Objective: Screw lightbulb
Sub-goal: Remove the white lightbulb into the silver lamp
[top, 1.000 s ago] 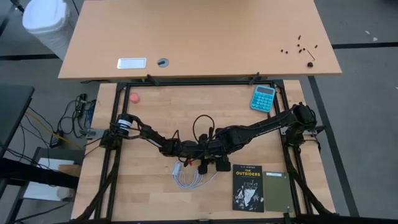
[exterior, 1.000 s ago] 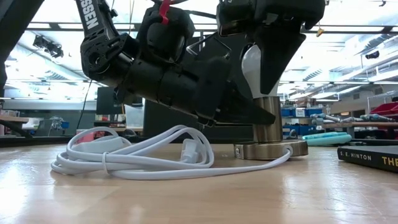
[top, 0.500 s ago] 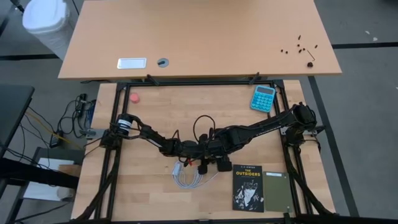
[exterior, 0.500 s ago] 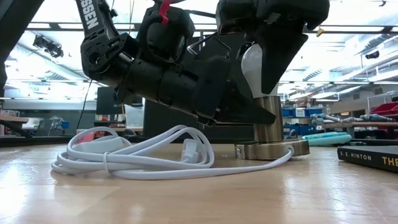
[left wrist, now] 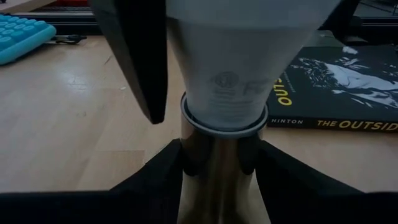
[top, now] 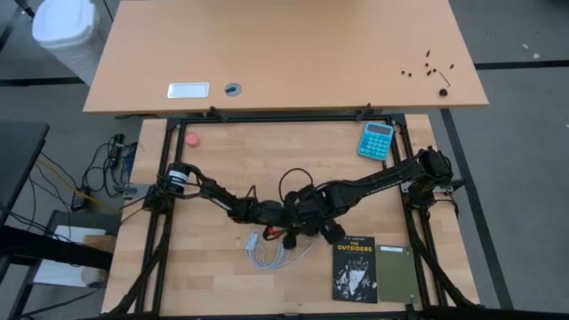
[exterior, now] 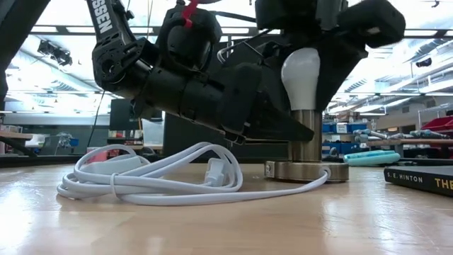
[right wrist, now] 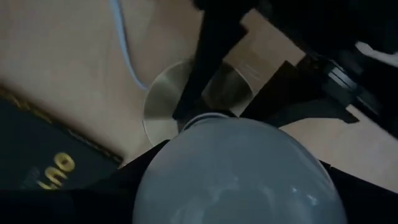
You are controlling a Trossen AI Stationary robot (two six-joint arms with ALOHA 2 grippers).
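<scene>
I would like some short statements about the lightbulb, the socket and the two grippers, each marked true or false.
1. The lightbulb stands upright in the metal socket. True.
2. The left gripper is shut on the bulb's glass. False: its fingers clamp the socket stem below the bulb.
3. The right gripper holds the bulb from above. True.
4. The white cable hangs off the table edge. False: it lies coiled on the table beside the socket.
5. The book lies under the socket. False: it lies beside it.
</scene>
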